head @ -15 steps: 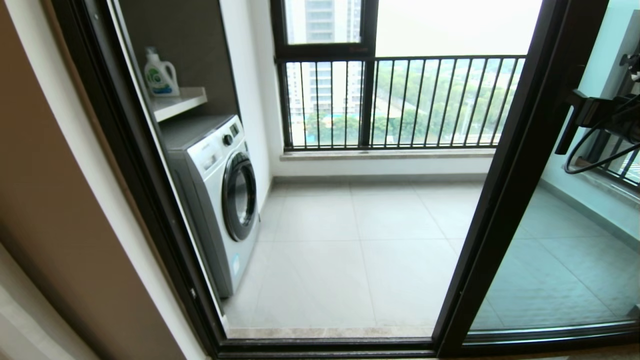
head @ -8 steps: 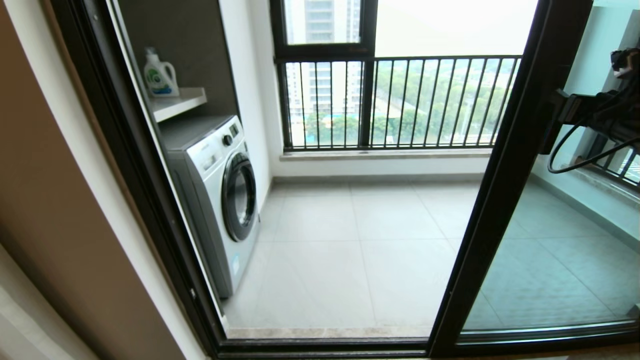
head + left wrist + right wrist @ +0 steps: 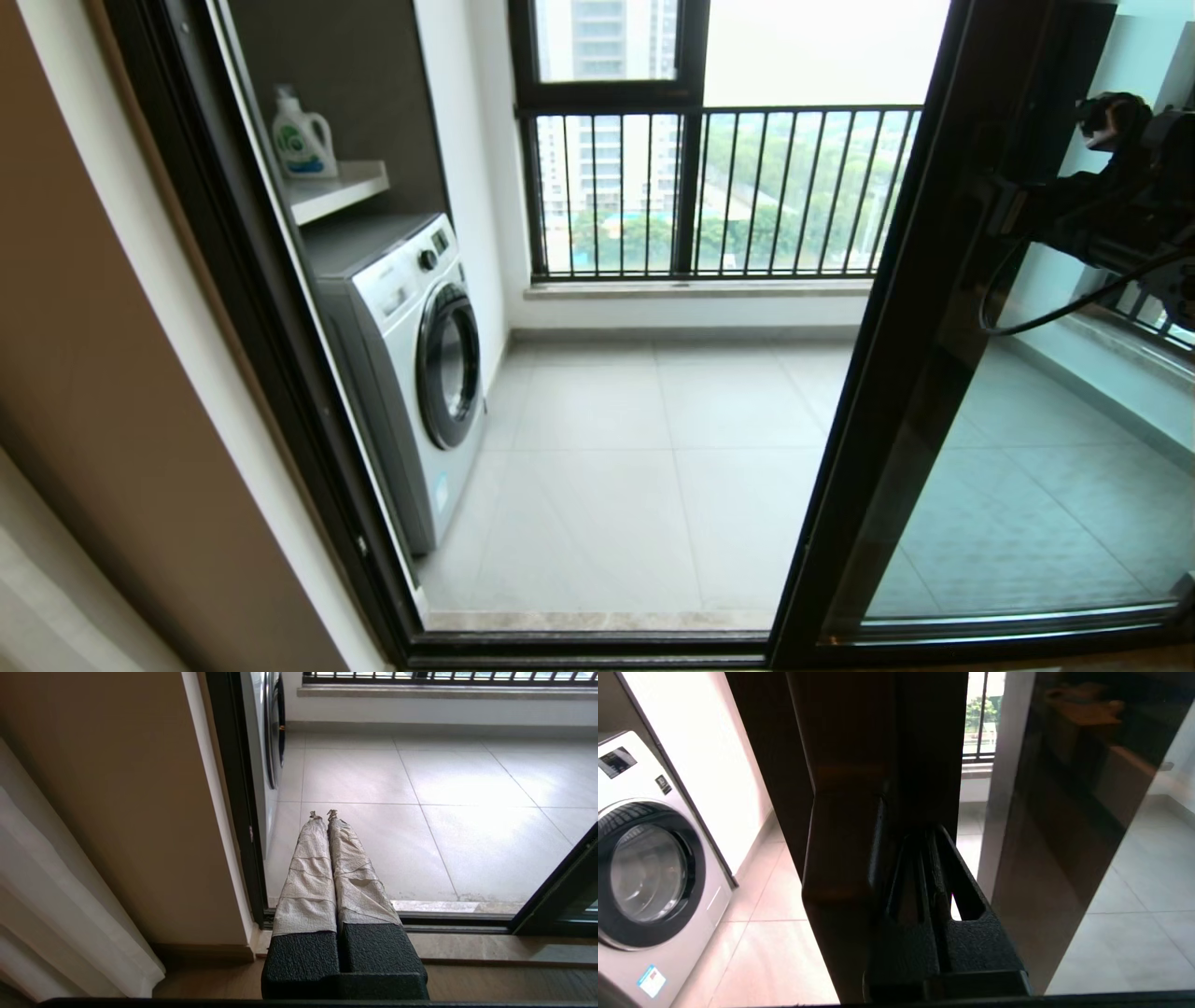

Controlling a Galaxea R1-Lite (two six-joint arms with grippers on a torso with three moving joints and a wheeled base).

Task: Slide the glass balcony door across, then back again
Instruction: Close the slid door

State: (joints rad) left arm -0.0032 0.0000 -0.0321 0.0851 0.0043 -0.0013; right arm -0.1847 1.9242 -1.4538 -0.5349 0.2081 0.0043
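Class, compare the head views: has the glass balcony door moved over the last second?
Yes. The glass balcony door has slid toward the washing machine, covering more railing, with the right gripper against its upright.

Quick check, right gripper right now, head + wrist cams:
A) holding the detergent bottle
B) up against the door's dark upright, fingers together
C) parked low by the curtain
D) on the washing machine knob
B: the right gripper has its fingers together against the dark upright of the glass balcony door; the left gripper is the one low near the curtain.
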